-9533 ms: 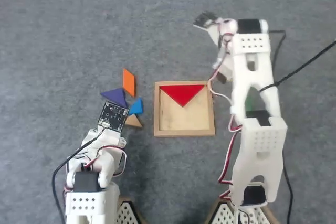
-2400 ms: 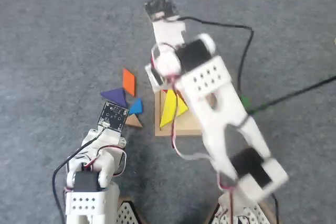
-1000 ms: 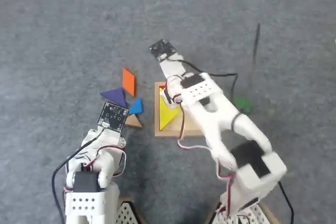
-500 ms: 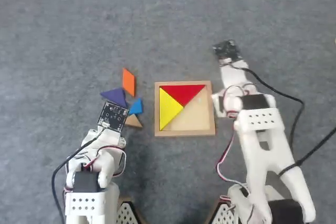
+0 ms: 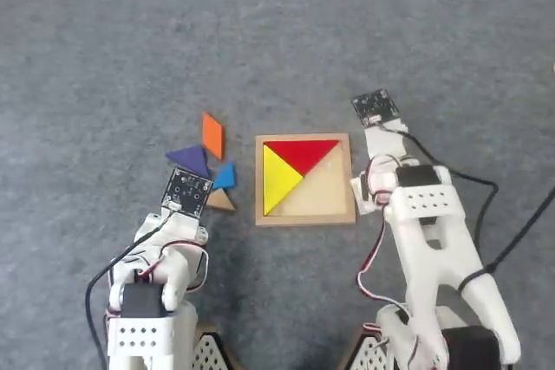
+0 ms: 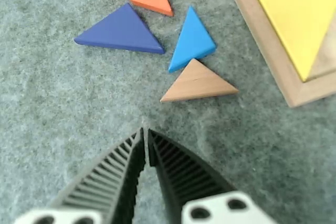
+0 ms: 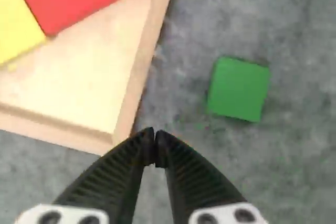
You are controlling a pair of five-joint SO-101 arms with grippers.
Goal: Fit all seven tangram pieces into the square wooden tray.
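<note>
Red triangle (image 5: 301, 153), yellow triangle (image 5: 277, 179) seated in square wooden tray (image 5: 303, 217). Left claw (image 6: 145, 132) pinched closed, empty, near tan wooden triangle (image 6: 199, 83). Right claw (image 7: 154, 136) closed, empty, beside tray edge, near green square piece (image 7: 239, 88).

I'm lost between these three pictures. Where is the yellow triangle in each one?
High view: the yellow triangle lies in the left half of the wooden tray, beside the red triangle.
Left wrist view: the yellow triangle sits past the tray rim from the tan triangle.
Right wrist view: a corner of the yellow triangle meets the red triangle.
Shared landmark: the wooden tray's rim.
</note>
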